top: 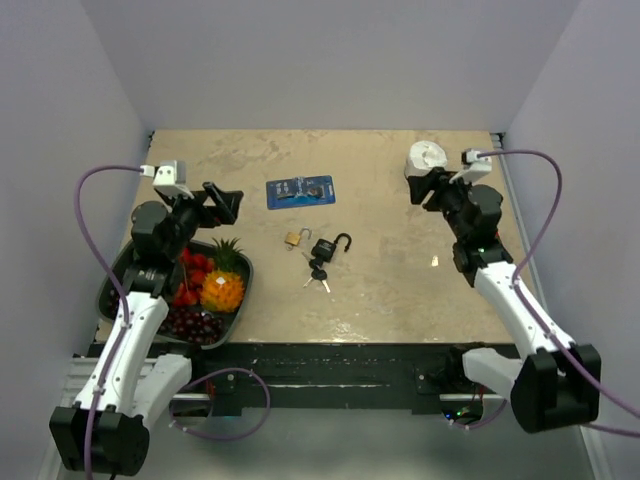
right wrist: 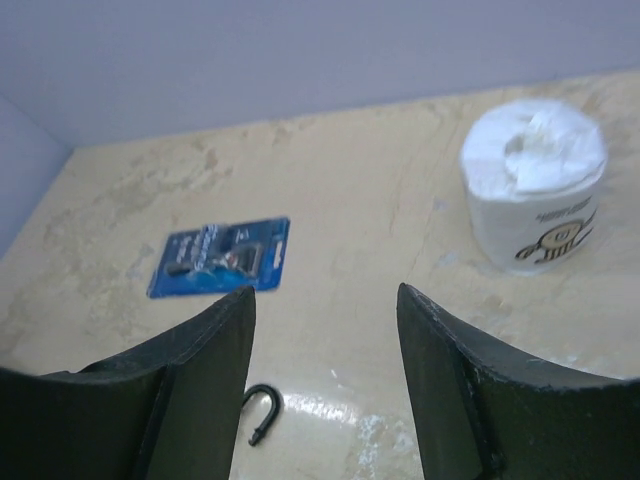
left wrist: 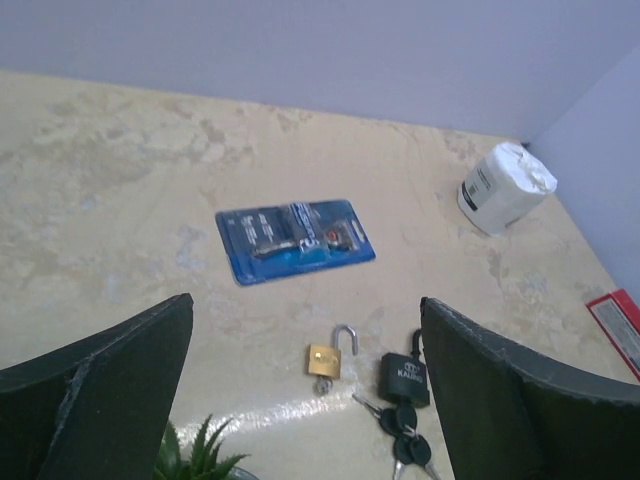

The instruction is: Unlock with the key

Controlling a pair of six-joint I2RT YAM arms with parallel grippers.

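- Padlocks: two, black padlock (top: 323, 249) and brass padlock (top: 295, 238).
- Key bunch (top: 318, 275): one, at black padlock's base.
- Left gripper (left wrist: 305, 305), right gripper (right wrist: 325, 295): jaws wide apart, empty.
- Left wrist view shows key bunch; right wrist view, shackle (right wrist: 262, 412) alone.

Bare table (top: 400, 275) lies open to the right of the keys (top: 319, 274), leaving room to come in from that side. The black padlock (top: 324, 249) lies against them behind, with the brass padlock (top: 297, 239) just beside it. The fruit tray (top: 244, 292) crowds the left.
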